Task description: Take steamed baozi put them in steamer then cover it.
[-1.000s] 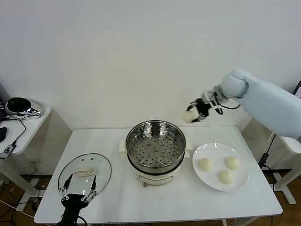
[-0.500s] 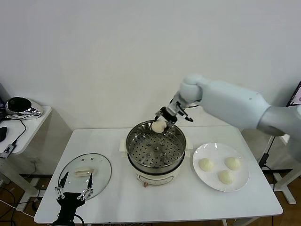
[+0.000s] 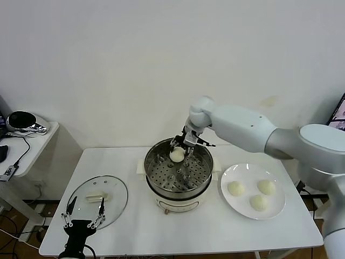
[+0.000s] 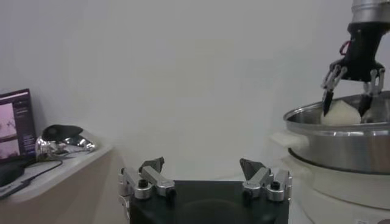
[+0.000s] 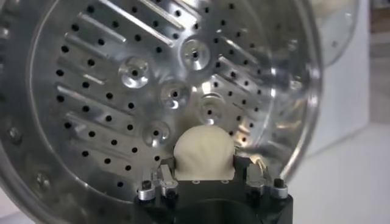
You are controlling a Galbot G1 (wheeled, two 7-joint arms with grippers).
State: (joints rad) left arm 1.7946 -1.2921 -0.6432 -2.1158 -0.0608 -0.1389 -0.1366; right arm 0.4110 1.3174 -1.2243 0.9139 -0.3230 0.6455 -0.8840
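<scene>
- Fingers of the right gripper (image 3: 180, 151) are closing around one steamed baozi (image 3: 177, 155), holding it just inside the far rim of the steamer (image 3: 178, 172), above the perforated tray (image 5: 122, 91).
- From the right wrist view, the bun (image 5: 204, 152) is sitting snug between the two fingers (image 5: 159, 176), pale and round, with the holed metal tray spread out below it.
- That bun is being gripped from its sides, probably so it can be lowered onto the tray without being crushed from above.
- Being round, the bun has no clear long axis; which way it is facing cannot be told.
- Three more buns (image 3: 235, 188) are lying on a white plate (image 3: 272, 211), on the counter (image 3: 215, 226) just right of the steamer, apart from one another.
- On the near left of the counter, the cover (image 3: 97, 196) is lying flat, glass side down, its cream handle (image 3: 96, 196) facing up with its long axis running left to right.
- Left gripper (image 3: 83, 213) is waiting at the near edge of the cover, its fingers spread wide and grasping nothing, likely placed to lift the cover when the buns are in.
- A small side table (image 3: 32, 137) with a shiny helmet-like object (image 3: 21, 122) is standing far left, outside the work.
</scene>
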